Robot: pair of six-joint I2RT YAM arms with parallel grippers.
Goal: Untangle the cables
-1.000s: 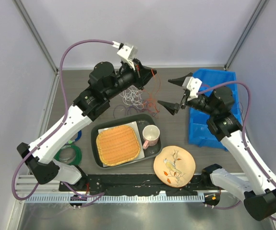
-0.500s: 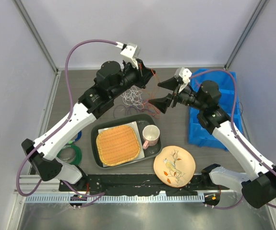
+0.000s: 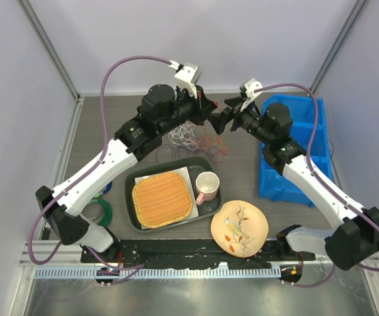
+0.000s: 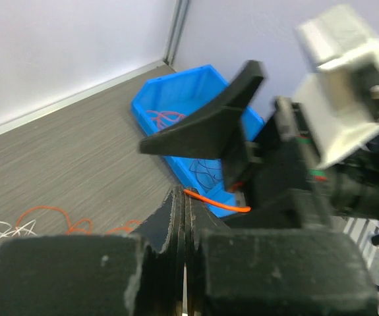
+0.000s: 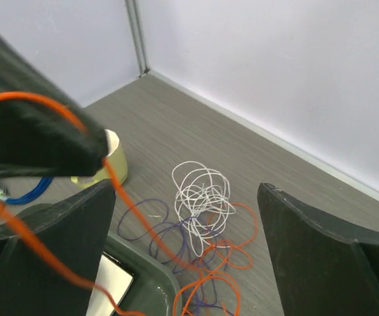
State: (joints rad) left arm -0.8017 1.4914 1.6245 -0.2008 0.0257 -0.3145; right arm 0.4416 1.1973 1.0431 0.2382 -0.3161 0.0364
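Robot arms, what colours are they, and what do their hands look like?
Both arms, the left arm and the right arm, have white shells with chunky black joints. A mauve hose loops along each. The left hand and right hand are black, with two pointed wedge-shaped fingers, and a small white block sits by each wrist.

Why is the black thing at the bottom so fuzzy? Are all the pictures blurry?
Left wrist view: the left gripper is right by the lens, so it looks fuzzy; the blue bin is clearer. Right wrist view: the orange cable near the lens is blurry, but the cables farther off are sharp. Top view: sharp all over, even light, no glare.
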